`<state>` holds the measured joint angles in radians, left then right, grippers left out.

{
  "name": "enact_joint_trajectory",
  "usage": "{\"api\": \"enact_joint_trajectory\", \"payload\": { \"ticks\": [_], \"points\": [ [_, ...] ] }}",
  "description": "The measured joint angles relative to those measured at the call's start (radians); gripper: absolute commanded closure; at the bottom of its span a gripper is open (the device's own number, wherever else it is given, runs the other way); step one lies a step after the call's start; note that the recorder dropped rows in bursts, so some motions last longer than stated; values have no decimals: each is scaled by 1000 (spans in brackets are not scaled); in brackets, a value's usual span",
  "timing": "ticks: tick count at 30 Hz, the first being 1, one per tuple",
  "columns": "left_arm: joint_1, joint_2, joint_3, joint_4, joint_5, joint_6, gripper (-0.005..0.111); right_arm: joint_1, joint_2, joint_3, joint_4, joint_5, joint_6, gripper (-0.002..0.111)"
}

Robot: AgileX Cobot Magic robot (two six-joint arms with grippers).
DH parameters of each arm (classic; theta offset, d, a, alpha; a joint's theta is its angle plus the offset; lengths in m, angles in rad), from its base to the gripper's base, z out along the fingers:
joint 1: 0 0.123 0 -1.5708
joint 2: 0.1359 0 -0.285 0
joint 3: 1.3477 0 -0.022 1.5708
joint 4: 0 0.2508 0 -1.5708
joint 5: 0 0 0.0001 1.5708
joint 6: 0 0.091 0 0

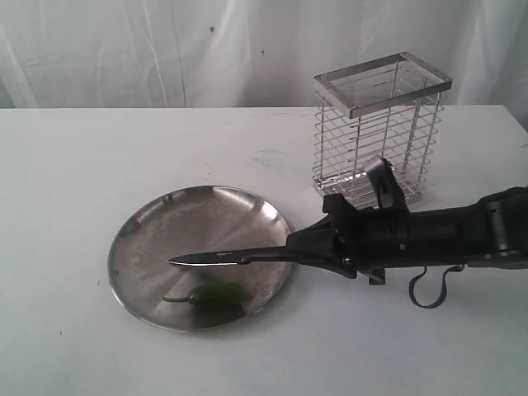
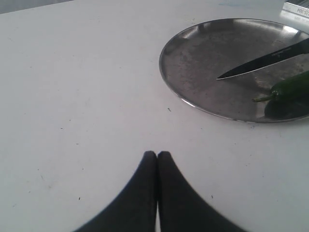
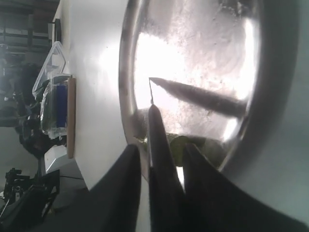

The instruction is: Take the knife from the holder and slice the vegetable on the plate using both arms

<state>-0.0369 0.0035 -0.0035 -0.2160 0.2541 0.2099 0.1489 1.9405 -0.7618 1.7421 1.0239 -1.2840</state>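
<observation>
While my right jaws open around the knife's handle, laying it down on the plate is the step in hand.
The blade points ahead of them over the plate (image 1: 157, 239), with the vegetable (image 1: 213, 295) just beside its edge. My left jaws, together and empty, are well short of it and need not pin it.

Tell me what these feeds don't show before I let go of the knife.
- Handle of the knife: exterior view, buried in the right gripper.
- Blade height over the plate: only the right wrist view shows the tip touching.
- The chilli: left wrist view, cut by the frame edge; right wrist view, mostly behind knife and fingers.
- Anything above the left gripper: outside the exterior view, behind its wrist camera.
</observation>
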Motion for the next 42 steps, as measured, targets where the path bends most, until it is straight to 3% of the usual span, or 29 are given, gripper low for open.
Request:
{"api": "enact_joint_trajectory", "payload": {
  "ticks": [4, 7, 27, 31, 36, 40, 42],
  "points": [
    [0, 0, 0, 0, 0, 0, 107, 0, 0, 0, 0, -40, 9, 58],
    [0, 0, 0, 0, 0, 0, 107, 0, 0, 0, 0, -47, 13, 55],
    [0, 0, 0, 0, 0, 0, 107, 0, -104, -50, -237, -268, 40, 54],
    [0, 0, 0, 0, 0, 0, 107, 0, -143, -89, -429, -299, 207, 55],
    [0, 0, 0, 0, 0, 0, 107, 1, -119, -294, -860, -70, 636, 56],
    [0, 0, 0, 0, 0, 0, 107, 1, -58, -473, -945, 158, 716, 56],
    [0, 0, 0, 0, 0, 0, 107, 1, -18, -517, -954, 182, 723, 56]
  ]
}}
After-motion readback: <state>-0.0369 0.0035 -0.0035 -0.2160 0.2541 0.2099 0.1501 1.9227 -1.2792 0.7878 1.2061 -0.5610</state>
